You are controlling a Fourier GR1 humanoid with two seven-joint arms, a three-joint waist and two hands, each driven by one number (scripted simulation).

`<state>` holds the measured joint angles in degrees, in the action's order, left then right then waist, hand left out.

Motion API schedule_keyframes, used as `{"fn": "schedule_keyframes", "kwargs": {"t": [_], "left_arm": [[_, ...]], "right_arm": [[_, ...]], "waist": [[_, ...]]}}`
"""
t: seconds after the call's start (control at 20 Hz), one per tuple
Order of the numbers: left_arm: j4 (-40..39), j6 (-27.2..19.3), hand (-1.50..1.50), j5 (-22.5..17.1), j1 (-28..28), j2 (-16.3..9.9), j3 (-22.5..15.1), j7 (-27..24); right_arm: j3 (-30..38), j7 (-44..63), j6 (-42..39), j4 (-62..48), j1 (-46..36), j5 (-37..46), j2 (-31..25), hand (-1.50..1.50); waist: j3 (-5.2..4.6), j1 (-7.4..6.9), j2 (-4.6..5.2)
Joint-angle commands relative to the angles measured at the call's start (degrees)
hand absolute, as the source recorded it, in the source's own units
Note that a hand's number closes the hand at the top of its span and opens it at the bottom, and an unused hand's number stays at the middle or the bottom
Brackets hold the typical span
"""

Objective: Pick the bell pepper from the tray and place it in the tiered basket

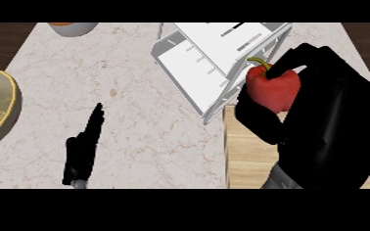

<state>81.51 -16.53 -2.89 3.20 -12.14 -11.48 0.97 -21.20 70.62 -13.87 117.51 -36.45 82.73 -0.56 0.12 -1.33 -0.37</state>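
A red bell pepper (273, 88) with a green stem is held up in my right hand (318, 112), whose black fingers curl round it from below and behind. The pepper hangs just right of the white tiered basket (198, 63), near its front right corner, above the wooden tray (249, 151) at the lower right. My left hand (85, 144) rests at the lower left with straight fingers pointing up, holding nothing.
A grey bowl with something orange (71, 28) sits at the counter's far edge, upper left. Part of a round yellowish plate (7, 103) shows at the left edge. Marble counter lies between my left hand and the basket.
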Motion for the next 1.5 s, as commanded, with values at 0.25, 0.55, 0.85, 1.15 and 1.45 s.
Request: {"fn": "schedule_keyframes", "kwargs": {"t": [0.25, 0.55, 0.85, 1.15, 1.45], "left_arm": [[-1.49, 0.07, 0.0, -0.23, -0.07, 0.9, -0.4, 1.02], [1.0, 0.14, 0.0, -0.35, 1.53, 0.76, -0.79, 1.53], [-2.79, 0.47, 0.0, -0.2, -1.15, 1.67, -0.32, -0.12], [-2.25, -0.93, 0.0, 0.45, -0.88, 2.2, -0.46, 1.1], [-3.07, 0.54, 0.0, 0.19, -0.97, 1.64, -0.75, -0.75]], "right_arm": [[13.19, 10.36, -4.18, -17.17, -17.5, -8.63, 0.54, 1.5], [14.34, 6.55, 2.22, -29.45, -18.15, -10.29, 0.54, 1.5], [18.14, 5.98, 7.76, -43.11, -24.64, -9.93, 0.54, 1.5], [20.89, 0.89, 17.72, -48.09, -21.33, -12.25, 0.54, 1.5], [26.05, -2.5, 32.3, -48.33, -18.25, -21.83, 0.54, -1.5]], "waist": [[-0.25, -0.96, 0.6], [-0.16, -0.76, 0.59], [-0.21, -0.82, 0.84], [-0.11, -0.16, 0.78], [-0.06, -1.14, 1.14]]}}
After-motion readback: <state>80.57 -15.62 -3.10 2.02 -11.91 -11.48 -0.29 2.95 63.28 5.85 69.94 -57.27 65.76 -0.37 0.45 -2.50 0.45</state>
